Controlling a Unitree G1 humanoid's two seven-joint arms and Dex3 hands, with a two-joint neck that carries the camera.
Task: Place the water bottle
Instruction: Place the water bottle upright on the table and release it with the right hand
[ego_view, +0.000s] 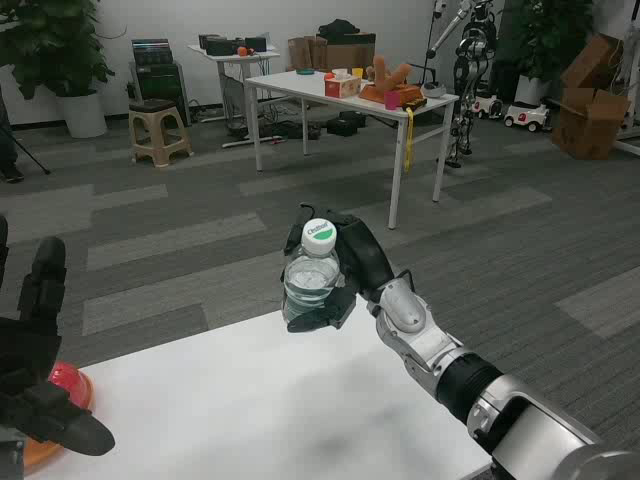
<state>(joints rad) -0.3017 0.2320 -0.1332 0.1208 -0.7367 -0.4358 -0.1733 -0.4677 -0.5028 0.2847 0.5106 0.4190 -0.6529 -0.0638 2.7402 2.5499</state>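
A clear water bottle (313, 275) with a white and green cap is held upright by my right hand (352, 262), whose black fingers wrap around its body. The bottle hovers at the far edge of the white table (270, 400), its base close to the tabletop. My left hand (40, 370) waits at the left edge of the picture, fingers apart and holding nothing.
A red and orange round object (62, 398) lies on the table under my left hand. Beyond the table is grey carpet, a second white table (345, 100) with boxes, a stool (160, 128), plants and another robot at the back.
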